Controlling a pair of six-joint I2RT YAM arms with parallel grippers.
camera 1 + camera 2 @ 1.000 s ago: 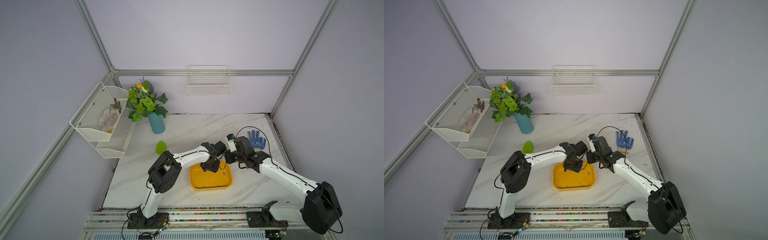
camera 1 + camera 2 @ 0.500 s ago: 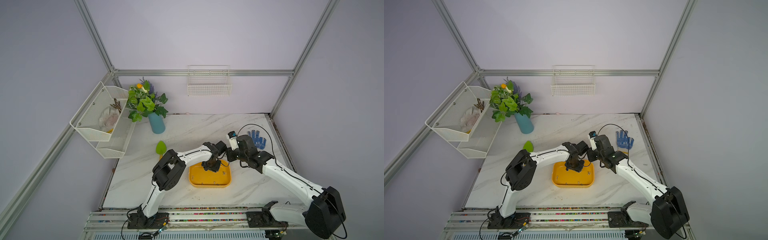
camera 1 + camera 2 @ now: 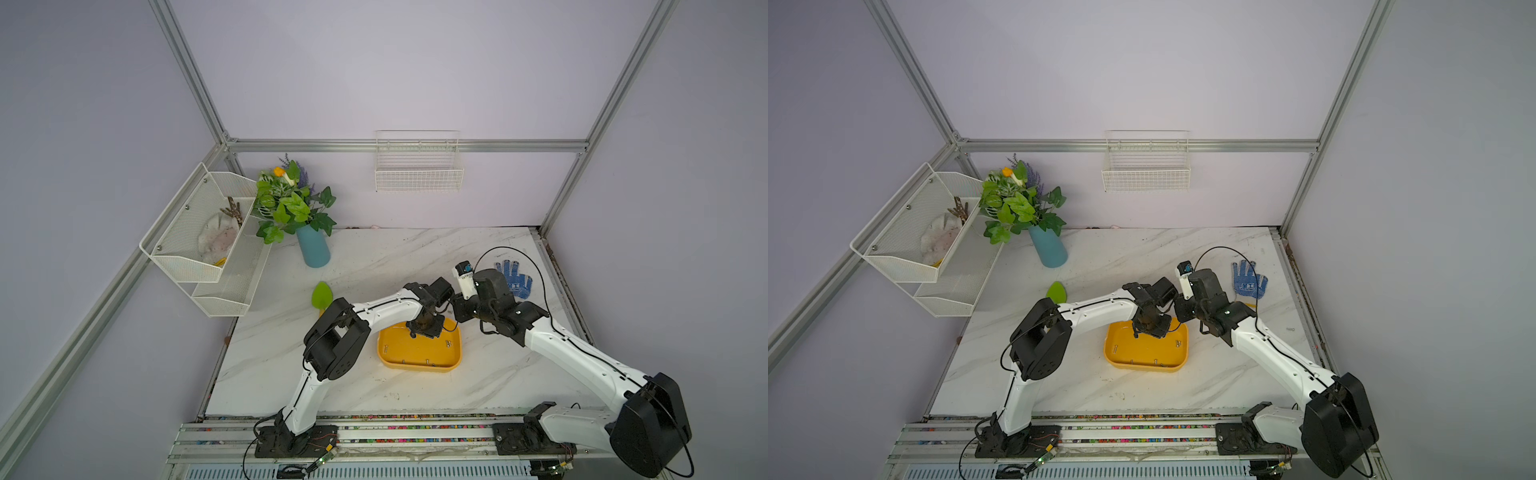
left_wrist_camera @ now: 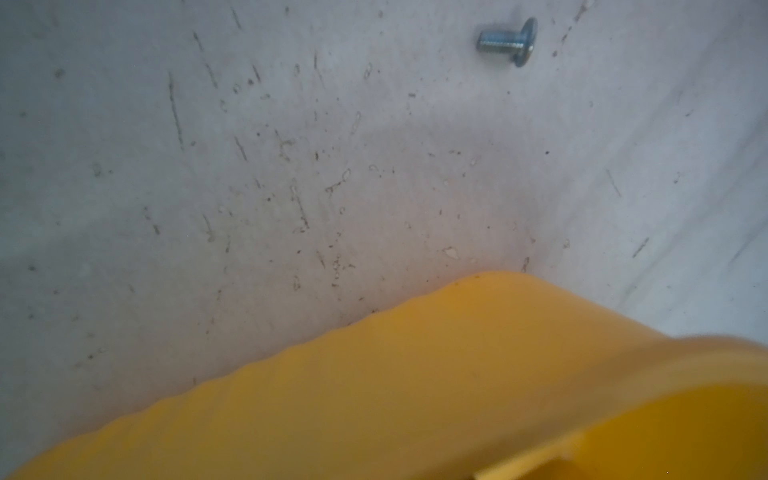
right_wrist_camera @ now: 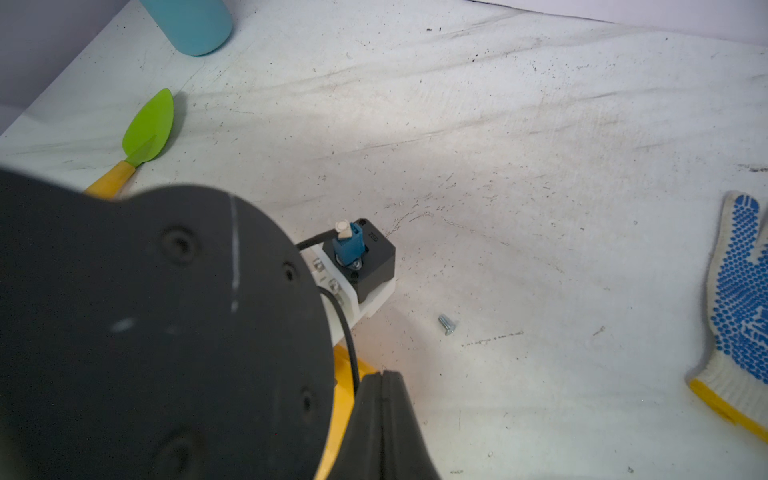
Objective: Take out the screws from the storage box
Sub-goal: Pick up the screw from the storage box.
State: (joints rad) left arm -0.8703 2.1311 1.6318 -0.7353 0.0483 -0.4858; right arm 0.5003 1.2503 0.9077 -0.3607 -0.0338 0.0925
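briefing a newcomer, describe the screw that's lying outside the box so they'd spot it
On the white marble table, find the yellow storage box. Between it and the blue-dotted glove lies one short silvery screw on bare tabletop; neighbouring screws sit inside the box.

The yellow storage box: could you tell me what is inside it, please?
Several small screws lie on the storage box floor. The left tool hangs over its far end, hiding the floor beneath.
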